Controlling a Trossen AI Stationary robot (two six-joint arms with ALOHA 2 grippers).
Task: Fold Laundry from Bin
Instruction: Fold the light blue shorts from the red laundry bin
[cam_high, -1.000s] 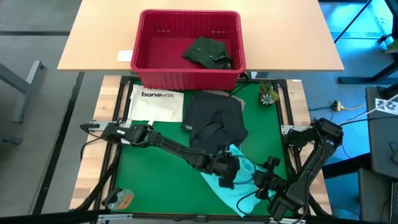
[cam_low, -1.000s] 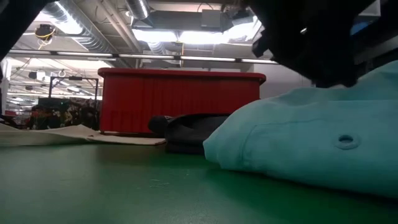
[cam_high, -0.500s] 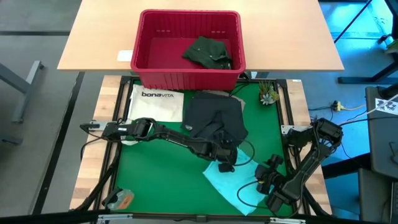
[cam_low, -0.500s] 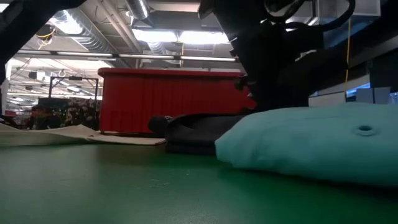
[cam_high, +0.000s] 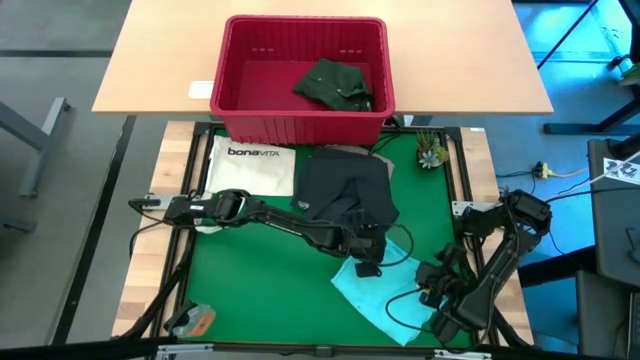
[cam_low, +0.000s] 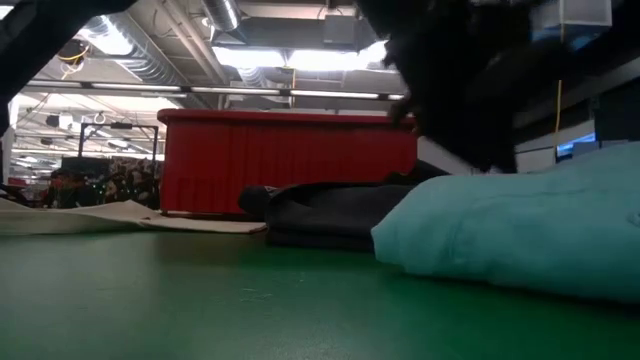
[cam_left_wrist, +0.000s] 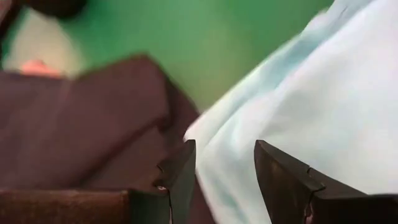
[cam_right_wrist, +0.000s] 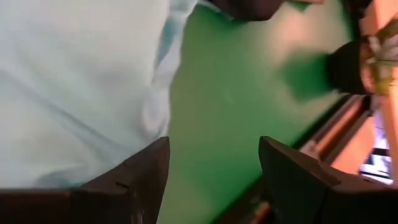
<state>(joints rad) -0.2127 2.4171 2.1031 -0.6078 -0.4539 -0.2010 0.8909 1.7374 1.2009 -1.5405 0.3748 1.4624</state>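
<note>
While both grippers hover with fingers spread, holding nothing, the turquoise garment (cam_high: 385, 290) lies rumpled on the green mat (cam_high: 260, 290), touching the dark grey garment (cam_high: 348, 195).

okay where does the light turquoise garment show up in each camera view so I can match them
High view: the turquoise garment lies low and right of centre on the green mat.
Low view: it fills the right side.
Left wrist view: right half, beyond the left gripper.
Right wrist view: left half, beside the right gripper.
Shared landmark: the dark grey garment, next to it in the high, low and left wrist views.
</note>
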